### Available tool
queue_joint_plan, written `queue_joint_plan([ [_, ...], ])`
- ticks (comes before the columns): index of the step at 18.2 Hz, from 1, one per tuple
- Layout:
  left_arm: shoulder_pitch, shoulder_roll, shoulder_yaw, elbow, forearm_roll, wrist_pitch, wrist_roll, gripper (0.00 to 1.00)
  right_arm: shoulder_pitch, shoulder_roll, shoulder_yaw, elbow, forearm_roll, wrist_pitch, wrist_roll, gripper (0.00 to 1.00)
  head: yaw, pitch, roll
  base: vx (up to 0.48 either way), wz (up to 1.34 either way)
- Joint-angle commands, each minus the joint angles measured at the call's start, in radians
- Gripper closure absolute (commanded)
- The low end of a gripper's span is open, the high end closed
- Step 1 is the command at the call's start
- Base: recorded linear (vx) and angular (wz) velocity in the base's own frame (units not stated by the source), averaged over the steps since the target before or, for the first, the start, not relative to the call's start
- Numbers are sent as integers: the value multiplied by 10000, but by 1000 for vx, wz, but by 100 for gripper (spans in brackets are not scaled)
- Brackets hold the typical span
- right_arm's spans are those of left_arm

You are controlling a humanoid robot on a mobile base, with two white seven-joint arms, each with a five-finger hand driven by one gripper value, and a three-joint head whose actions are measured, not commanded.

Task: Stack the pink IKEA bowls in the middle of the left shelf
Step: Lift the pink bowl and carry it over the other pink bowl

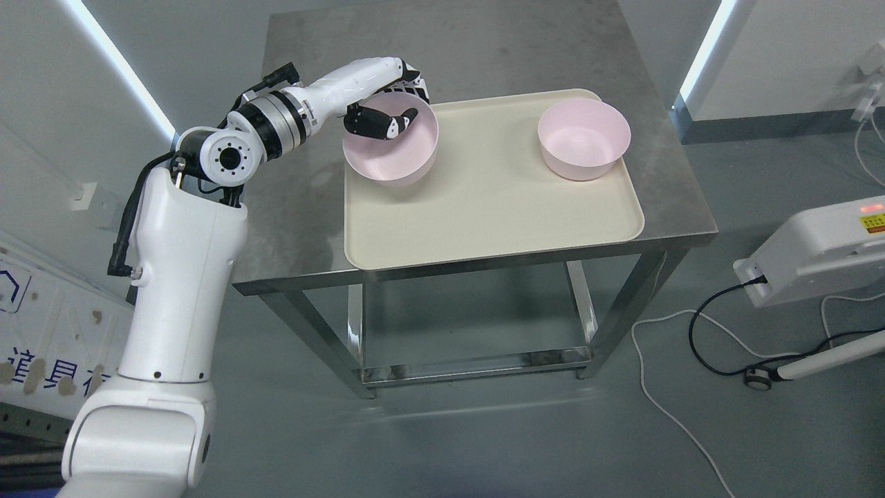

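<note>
Sitting on a cream tray (484, 221) atop the steel bench (304, 228) is one pink bowl, with another held up over the tray, both empty. The left hand (387, 104) grips the tilted left bowl (390, 155) at its far rim, its thumb inside the bowl and the other fingers outside. Well to the right of the fingers, the second bowl (584, 138) stands upright, untouched, near the tray's far right corner.

Even cool light, sharp, w/ tabletop glare
</note>
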Motion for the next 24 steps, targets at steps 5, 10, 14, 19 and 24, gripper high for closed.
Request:
queue_joint_plan([
  [5, -2931, -1490, -5070, 596, 1637, 1058, 1103, 100, -2, -175, 0, 0, 0, 14, -6, 0, 0, 0, 0, -2, 0],
  [10, -3501, -1490, -7315, 1592, 2438, 1196, 2762, 98, -2, -175, 0, 0, 0, 14, -6, 0, 0, 0, 0, -2, 0],
  [14, -3516, -1490, -7532, 2436, 2439, 1212, 3468, 98, -2, -175, 0, 0, 0, 14, -6, 0, 0, 0, 0, 0, 0],
  [19, -3517, -1490, -7517, 3602, 2423, 1227, 4053, 98, -2, -175, 0, 0, 0, 14, -6, 0, 0, 0, 0, 0, 0],
  [24, -3517, -1490, -7319, 4064, 2454, 1365, 4221, 97, -2, -175, 0, 0, 0, 14, -6, 0, 0, 0, 0, 0, 0],
])
